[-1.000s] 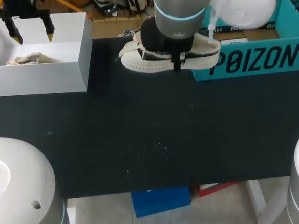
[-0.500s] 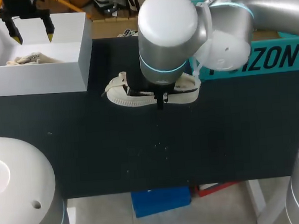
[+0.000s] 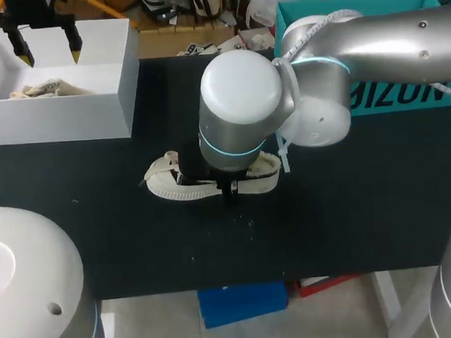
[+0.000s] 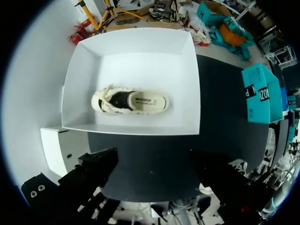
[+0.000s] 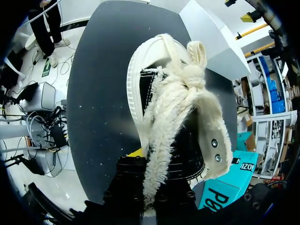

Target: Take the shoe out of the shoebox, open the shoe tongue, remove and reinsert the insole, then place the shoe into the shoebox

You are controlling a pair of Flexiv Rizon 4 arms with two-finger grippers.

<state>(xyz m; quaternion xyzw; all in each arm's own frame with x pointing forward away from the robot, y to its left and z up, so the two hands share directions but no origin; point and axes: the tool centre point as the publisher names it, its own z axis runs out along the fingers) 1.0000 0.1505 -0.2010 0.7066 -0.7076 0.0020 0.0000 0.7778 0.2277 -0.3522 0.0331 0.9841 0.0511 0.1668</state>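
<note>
Shows shoe (image 3: pixel 163 187) brought from shoebox (image 3: pixel 353 5) down to surface (image 3: pixel 329 208), pinched between right fingers (image 5: pixel 135 153); left fingers (image 3: pixel 73 45) apart, empty; removal nearly done.

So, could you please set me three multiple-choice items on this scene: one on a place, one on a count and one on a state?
1. Where is the shoe that the right gripper grips?
A. in the teal box
B. at the middle of the table
C. at the table's left edge

2. How many shoes lie in the white box?
A. none
B. one
C. three

3. How is the left gripper?
A. open, holding nothing
B. shut on a shoe
C. shut on an insole

Answers:
1 B: the head view shows it mid-table.
2 B: the left wrist view shows a single boxed shoe.
3 A: its yellow tips stand apart above the white box with nothing between them.
</note>
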